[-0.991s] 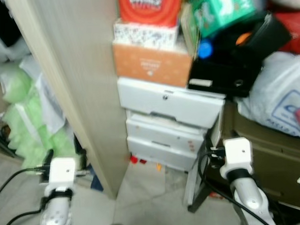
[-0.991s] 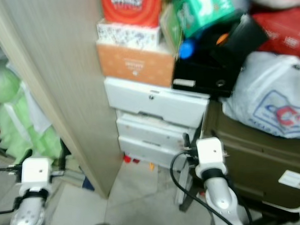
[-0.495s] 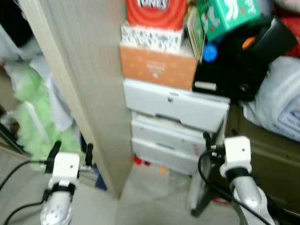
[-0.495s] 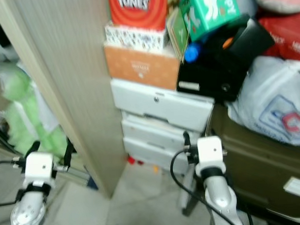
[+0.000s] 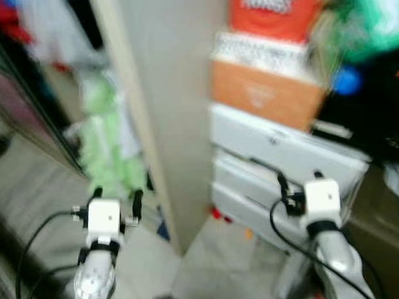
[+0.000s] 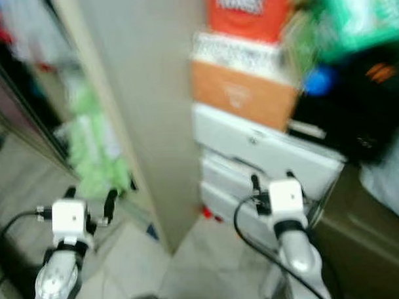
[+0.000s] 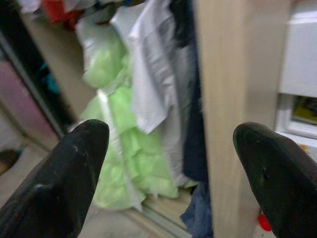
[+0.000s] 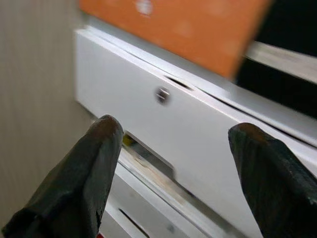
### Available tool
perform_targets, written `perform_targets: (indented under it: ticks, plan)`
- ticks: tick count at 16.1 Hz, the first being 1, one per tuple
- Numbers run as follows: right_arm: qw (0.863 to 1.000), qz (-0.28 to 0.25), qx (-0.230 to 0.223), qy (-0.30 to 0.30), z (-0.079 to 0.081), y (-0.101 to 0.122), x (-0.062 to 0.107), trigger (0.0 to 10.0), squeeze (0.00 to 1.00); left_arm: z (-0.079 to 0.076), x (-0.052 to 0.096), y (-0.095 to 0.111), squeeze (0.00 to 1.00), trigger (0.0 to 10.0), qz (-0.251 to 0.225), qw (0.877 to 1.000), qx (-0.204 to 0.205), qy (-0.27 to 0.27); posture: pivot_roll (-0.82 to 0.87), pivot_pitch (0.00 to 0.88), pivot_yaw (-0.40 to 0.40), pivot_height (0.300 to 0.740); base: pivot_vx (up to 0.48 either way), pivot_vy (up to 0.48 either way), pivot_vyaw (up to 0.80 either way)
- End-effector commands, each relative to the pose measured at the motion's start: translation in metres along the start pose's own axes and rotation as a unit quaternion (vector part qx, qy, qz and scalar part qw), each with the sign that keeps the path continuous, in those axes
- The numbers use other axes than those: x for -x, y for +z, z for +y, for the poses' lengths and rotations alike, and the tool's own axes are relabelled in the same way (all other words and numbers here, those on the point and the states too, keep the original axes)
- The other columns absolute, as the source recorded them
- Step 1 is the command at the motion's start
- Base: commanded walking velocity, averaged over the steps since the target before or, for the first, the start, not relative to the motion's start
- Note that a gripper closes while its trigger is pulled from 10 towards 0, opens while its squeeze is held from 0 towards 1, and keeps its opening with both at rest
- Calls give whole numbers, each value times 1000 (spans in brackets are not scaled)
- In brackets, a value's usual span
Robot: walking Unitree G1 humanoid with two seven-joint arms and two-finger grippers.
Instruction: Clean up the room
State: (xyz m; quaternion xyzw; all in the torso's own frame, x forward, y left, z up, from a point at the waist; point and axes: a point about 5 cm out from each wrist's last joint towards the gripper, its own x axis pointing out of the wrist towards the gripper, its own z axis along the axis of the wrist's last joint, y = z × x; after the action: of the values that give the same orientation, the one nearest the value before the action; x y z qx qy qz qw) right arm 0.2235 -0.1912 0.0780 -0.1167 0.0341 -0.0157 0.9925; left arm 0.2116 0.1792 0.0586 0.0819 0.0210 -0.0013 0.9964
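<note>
Everything is blurred. My left gripper [image 5: 117, 195] hangs open and empty well above the floor, in front of a pile of pale green fabric [image 5: 104, 140]. In the left wrist view its fingers [image 7: 74, 163] frame green fabric [image 7: 119, 144] and a white garment [image 7: 153, 84] beside a wooden panel [image 7: 233, 89]. My right gripper [image 5: 299, 179] is open and empty before a white drawer unit [image 5: 271, 147]. In the right wrist view the top drawer front [image 8: 188, 129] lies between its fingers [image 8: 94, 163].
A tall light wooden panel [image 5: 165, 91] stands between the clothes and the drawers. An orange box [image 5: 263, 95], a patterned box and a red box [image 5: 273, 12] are stacked on the drawers. Black items [image 5: 381, 97] crowd the right. Small red bits [image 5: 218, 216] lie on the grey floor.
The whole picture has shifted right, so the camera has swung left; more of the clothes and a dark doorway show. Both arms keep their pose, grippers still open.
</note>
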Motion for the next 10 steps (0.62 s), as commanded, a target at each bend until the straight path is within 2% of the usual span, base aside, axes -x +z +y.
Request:
perform_targets:
  ticks: [1,4,10]
  plan:
    - [1000,-7,-10,7,5,4,-2,10000,0,5,-1,2,0,10000,0,1000,2,0,-18,11,-19,740,0,0,800]
    - [1000,-14,-11,6,6,6,-5,10000,0,2,-8,9,0,10000,-15,1000,-10,-10,-23,11,-12,740,0,0,800]
    - [1000,-12,-4,3,1,4,-3,10000,0,1,-9,10,0,10000,-15,1000,-22,-3,-28,9,-15,740,0,0,800]
